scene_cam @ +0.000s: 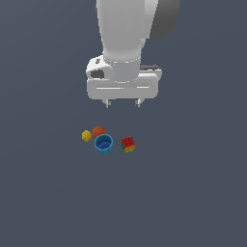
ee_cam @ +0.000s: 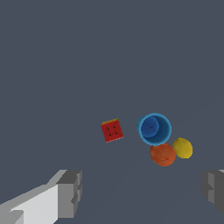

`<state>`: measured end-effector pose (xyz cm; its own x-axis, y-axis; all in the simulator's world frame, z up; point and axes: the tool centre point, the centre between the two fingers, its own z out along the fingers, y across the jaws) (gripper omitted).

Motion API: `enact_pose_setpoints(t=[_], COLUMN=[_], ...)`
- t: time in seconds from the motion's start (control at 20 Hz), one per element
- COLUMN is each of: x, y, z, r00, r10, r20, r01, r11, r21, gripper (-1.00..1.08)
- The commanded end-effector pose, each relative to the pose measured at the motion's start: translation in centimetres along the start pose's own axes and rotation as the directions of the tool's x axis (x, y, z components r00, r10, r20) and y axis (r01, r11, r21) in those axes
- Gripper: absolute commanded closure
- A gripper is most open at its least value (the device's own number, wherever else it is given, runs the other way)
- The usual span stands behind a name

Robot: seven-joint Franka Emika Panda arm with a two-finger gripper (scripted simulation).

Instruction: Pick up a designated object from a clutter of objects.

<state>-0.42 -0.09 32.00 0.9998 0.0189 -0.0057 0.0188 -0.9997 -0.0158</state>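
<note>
The designated object, a small orange-red ball point(scene_cam: 99, 130) point(ee_cam: 163, 154), rests on the grey floor, touching the blue cup point(scene_cam: 103, 144) point(ee_cam: 154, 129) and the smaller yellow ball point(scene_cam: 86, 136) point(ee_cam: 182, 148). A red-yellow-green cube point(scene_cam: 128, 144) point(ee_cam: 112, 130) lies apart from them, toward the exterior view's right. My gripper point(scene_cam: 122, 102) point(ee_cam: 140, 194) hangs well above the clutter, open, with nothing between its fingers point(ee_cam: 70, 192). In the exterior view the cup partly covers the orange-red ball.
The flat dark grey floor point(scene_cam: 193, 193) carries only these four small things. The white arm point(scene_cam: 125, 34) rises above the gripper at the top of the exterior view.
</note>
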Motion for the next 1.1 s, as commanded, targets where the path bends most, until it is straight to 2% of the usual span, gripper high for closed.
enact_pose_setpoints(t=[0.0,0.45,1.05], x=[0.0,0.0,0.0], y=[0.0,2.9,3.5], z=[0.0,-0.2,1.0], r00=[1.0,1.0,1.0], r10=[0.0,0.018,-0.022], r20=[0.0,-0.014,-0.013], r01=[0.0,-0.018,0.022], r11=[1.0,1.0,1.0], r21=[0.0,-0.015,-0.014], gripper=[-0.92,-0.92,-0.92])
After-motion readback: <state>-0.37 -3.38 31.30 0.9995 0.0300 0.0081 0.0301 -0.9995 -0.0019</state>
